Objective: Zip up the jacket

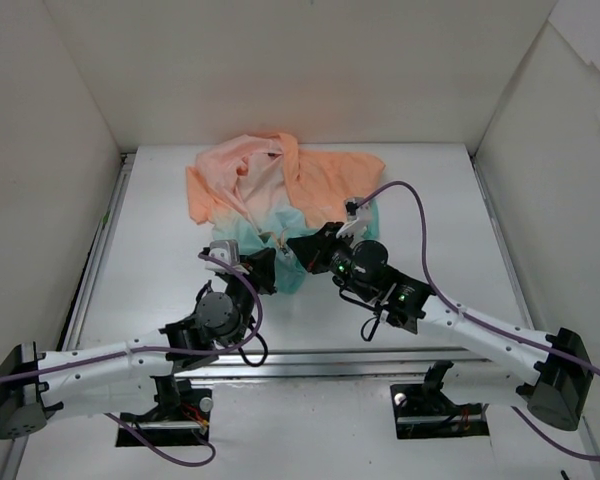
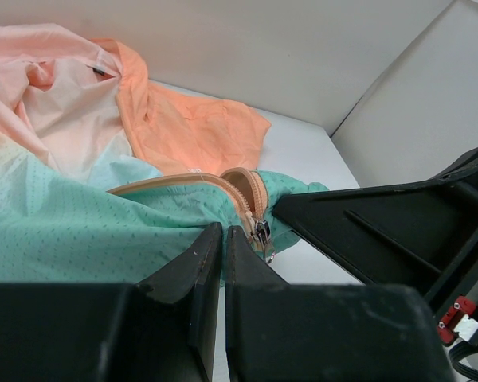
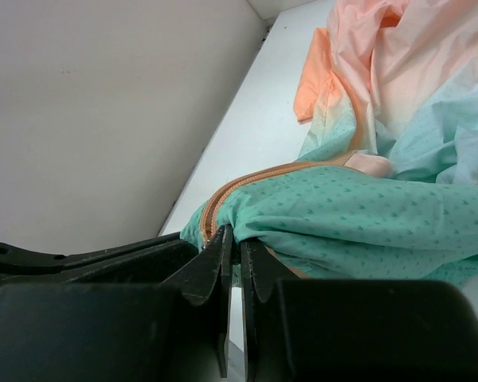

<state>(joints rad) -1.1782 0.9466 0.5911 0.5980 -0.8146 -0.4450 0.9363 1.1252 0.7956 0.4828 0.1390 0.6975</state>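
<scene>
Looking down from the top camera, the jacket (image 1: 280, 185) lies crumpled toward the far middle of the white surface (image 1: 150, 290), with its peach end away and its mint hem nearest the arms. The left jaws and the right jaws both meet it at that hem, close together. Thin cloth bunched like this looks light and limp. I judge it will drag and fold rather than hold a shape, so one side needs anchoring while the other pulls.

From the left wrist, the left jaws are drawn almost fully together with mint fabric nipped at their tips, just below the orange zipper trim (image 2: 183, 181). The metal slider (image 2: 262, 232) sits just beside them at the bottom of the curled trim, apparently ungripped. It is small and probably slippery, so its pull tab would be the place to pinch.

From the right wrist, the right jaws are likewise nearly closed, pinching the hem edge where the trim ends. Whether they catch the zipper tape or only cloth I cannot tell. Holding the hem taut below the slider seems the sensible grip.
</scene>
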